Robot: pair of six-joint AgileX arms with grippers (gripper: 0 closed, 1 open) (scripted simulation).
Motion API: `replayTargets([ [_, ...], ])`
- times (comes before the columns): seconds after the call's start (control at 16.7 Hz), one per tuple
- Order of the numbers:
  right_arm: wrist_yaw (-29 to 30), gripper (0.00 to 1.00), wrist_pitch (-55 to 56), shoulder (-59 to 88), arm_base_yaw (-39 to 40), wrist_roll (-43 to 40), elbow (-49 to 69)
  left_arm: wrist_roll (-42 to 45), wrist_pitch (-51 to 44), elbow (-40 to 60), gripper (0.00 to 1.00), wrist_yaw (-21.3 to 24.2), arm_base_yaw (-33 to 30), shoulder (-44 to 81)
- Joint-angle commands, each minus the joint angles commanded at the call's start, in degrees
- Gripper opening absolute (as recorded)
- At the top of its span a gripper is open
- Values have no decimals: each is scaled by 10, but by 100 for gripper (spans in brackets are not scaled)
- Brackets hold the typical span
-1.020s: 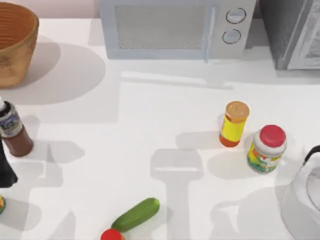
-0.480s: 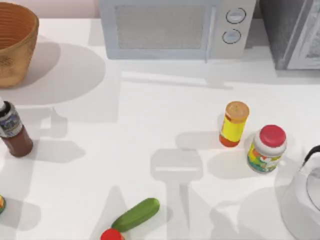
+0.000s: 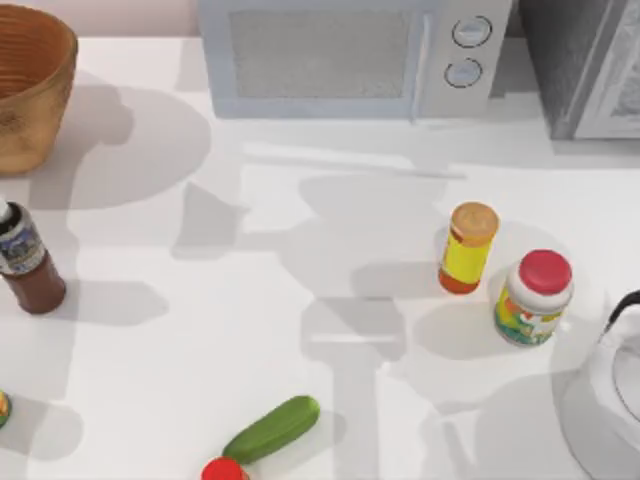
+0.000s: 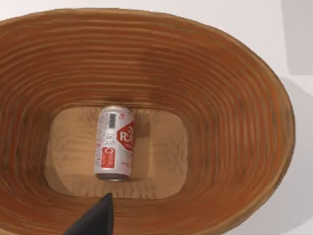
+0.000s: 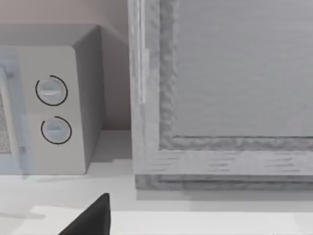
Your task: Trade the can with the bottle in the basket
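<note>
Shadows shifted toward basket [image 4: 254, 122]; can [image 4: 115, 143] lies flat inside.

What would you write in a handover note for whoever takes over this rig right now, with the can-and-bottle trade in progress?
Left gripper: above the large round woven wicker basket, looking down into it; one dark fingertip shows, holding nothing visible.
Right gripper: parked facing the grey cabinet; idle.
The small white-and-red can lies on its side on the basket floor.
The slim reddish-brown bottle stands upright on the table at the left edge, in front of the basket.
Done: nothing swapped.
Left: lift out the can, put the bottle in.
</note>
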Motion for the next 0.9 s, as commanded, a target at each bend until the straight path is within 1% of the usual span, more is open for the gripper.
replayTargets([
  [0.24, 0, 100, 0, 0, 0, 0, 0, 27, -133, 263, 100, 8, 19, 254],
  [0.48, 0, 100, 0, 0, 0, 0, 0, 56, -250, 471, 100, 12, 38, 439],
  [0.66, 0, 100, 0, 0, 0, 0, 0, 77, -318, 580, 100, 13, 51, 526],
  [0.9, 0, 100, 0, 0, 0, 0, 0, 95, -370, 655, 100, 14, 60, 581],
])
